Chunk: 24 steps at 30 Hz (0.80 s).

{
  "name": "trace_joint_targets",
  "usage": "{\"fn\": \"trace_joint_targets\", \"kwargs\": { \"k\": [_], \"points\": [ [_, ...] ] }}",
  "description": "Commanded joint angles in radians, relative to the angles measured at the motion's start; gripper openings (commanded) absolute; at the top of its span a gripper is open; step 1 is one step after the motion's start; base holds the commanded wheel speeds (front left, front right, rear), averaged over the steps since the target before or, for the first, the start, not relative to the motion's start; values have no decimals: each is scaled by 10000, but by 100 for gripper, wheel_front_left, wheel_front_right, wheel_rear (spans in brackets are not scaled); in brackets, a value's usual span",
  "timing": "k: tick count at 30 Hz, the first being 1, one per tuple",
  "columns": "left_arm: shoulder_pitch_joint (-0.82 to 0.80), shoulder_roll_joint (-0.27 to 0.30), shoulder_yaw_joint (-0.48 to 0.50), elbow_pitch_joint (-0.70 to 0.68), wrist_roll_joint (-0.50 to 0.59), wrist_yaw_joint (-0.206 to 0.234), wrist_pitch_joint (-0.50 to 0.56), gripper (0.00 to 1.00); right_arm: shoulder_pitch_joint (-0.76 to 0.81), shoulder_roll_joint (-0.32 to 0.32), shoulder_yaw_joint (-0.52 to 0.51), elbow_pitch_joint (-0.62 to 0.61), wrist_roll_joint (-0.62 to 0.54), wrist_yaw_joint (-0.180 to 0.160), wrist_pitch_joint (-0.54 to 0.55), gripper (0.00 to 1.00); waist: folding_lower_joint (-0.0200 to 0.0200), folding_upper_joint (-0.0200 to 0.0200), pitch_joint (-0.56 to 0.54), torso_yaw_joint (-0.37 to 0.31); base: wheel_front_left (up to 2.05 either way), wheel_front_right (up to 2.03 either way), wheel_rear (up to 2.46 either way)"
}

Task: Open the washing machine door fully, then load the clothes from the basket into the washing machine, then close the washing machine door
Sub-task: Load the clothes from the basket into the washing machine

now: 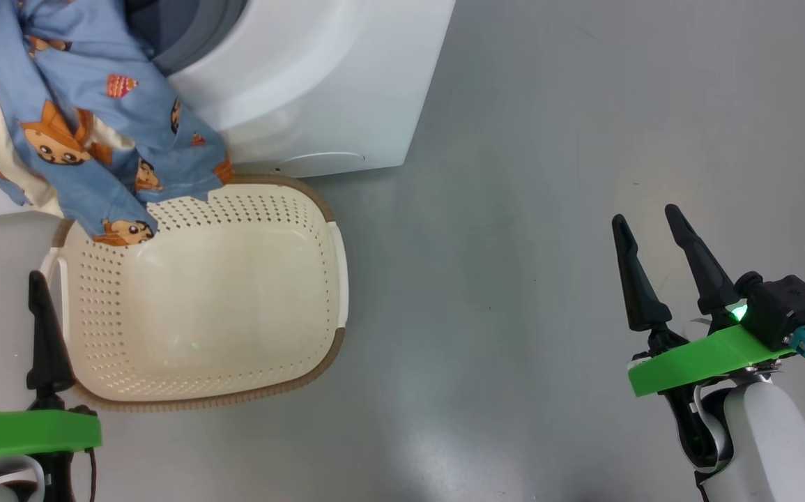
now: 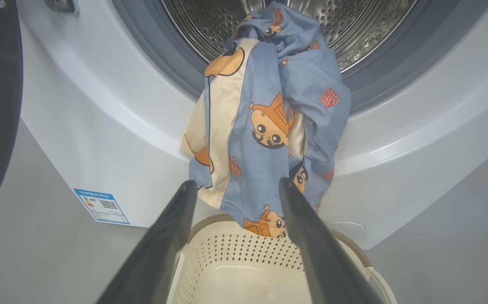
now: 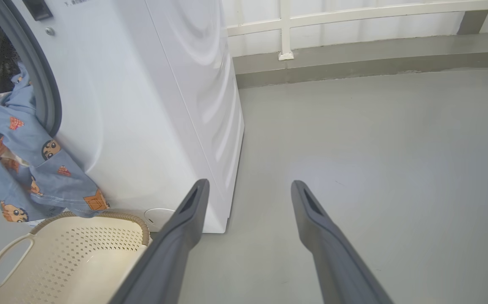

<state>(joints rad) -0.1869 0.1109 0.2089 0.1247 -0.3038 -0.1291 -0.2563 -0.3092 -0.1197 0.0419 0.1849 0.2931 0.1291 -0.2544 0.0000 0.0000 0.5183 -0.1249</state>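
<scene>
A smooth grey floor (image 1: 548,244) is spreading across the head view (a dull, even grey with a few small dark specks), and a soft patch of glare (image 1: 437,446) is shining on it toward six o'clock. In the right wrist view the floor is running from the centre out to three o'clock, a paler sheen (image 3: 324,169) lying near the middle. At twelve o'clock a white wall (image 3: 396,31) is standing, a white rail (image 3: 353,17) crossing it and a white post (image 3: 286,29) dropping onto a grey kerb (image 3: 374,63) that is lining the wall's foot.
</scene>
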Motion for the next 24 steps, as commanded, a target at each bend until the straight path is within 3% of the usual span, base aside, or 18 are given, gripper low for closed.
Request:
{"fn": "trace_joint_targets", "kwargs": {
  "k": [1, 15, 24],
  "points": [
    [77, 235, 382, -248, 90, -15, -55, 100, 67, 4, 176, -209, -99, 16, -74, 100, 0, 0, 25, -17, 0, 0, 0],
    [-1749, 863, -644, 1847, -702, -15, -55, 100, -179, 163, 226, -252, -141, 16, -74, 100, 0, 0, 457, -85, 0, 0, 0],
    [-3411, 1444, -1921, 3890, -1372, -15, -55, 100, -356, 272, 387, -232, -120, 16, -74, 100, 0, 0, 701, -258, 0, 0, 0]
  ]
}}
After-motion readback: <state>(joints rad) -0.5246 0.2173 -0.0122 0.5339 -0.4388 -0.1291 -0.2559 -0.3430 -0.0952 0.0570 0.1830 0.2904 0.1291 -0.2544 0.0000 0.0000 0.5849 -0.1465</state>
